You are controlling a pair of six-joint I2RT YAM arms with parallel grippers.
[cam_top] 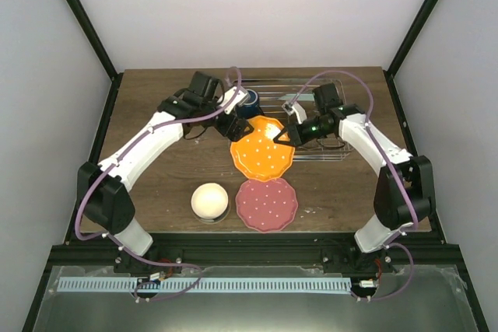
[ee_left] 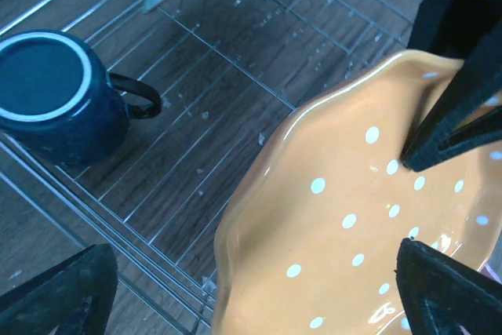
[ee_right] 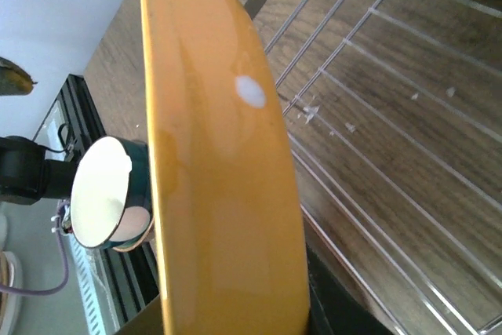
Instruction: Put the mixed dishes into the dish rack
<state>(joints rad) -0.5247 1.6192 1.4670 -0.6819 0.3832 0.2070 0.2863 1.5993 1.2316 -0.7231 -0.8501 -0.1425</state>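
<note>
the right gripper (cam_top: 292,131) is clenched on the rim of the orange white-dotted plate (cam_top: 263,148), pinching it at the plate's 2 o'clock edge in the top view. its own wrist camera sees the plate edge-on, close against the lens. the left gripper (cam_top: 232,124) sits at the plate's 10 o'clock edge with its jaws spread wide, grasping nothing. in the left wrist view one dark fingertip (ee_left: 70,296) is over the rack wires and the other is above the plate's dotted face.

the plate sits over the near-left corner of the dish rack (cam_top: 274,96) and covers some of its wires. the rack lies toward 1 o'clock on the table (cam_top: 171,184). the dark blue mug (cam_top: 249,101) stands upside down inside the rack at the plate's 11 o'clock, apart from it, with its handle pointing toward the plate.

the pink-red dotted plate (cam_top: 266,204) lies flat on the table at 6 o'clock of the orange plate, just beside it. the cream-white bowl (cam_top: 209,200) rests at 9 o'clock of the pink-red plate.
</note>
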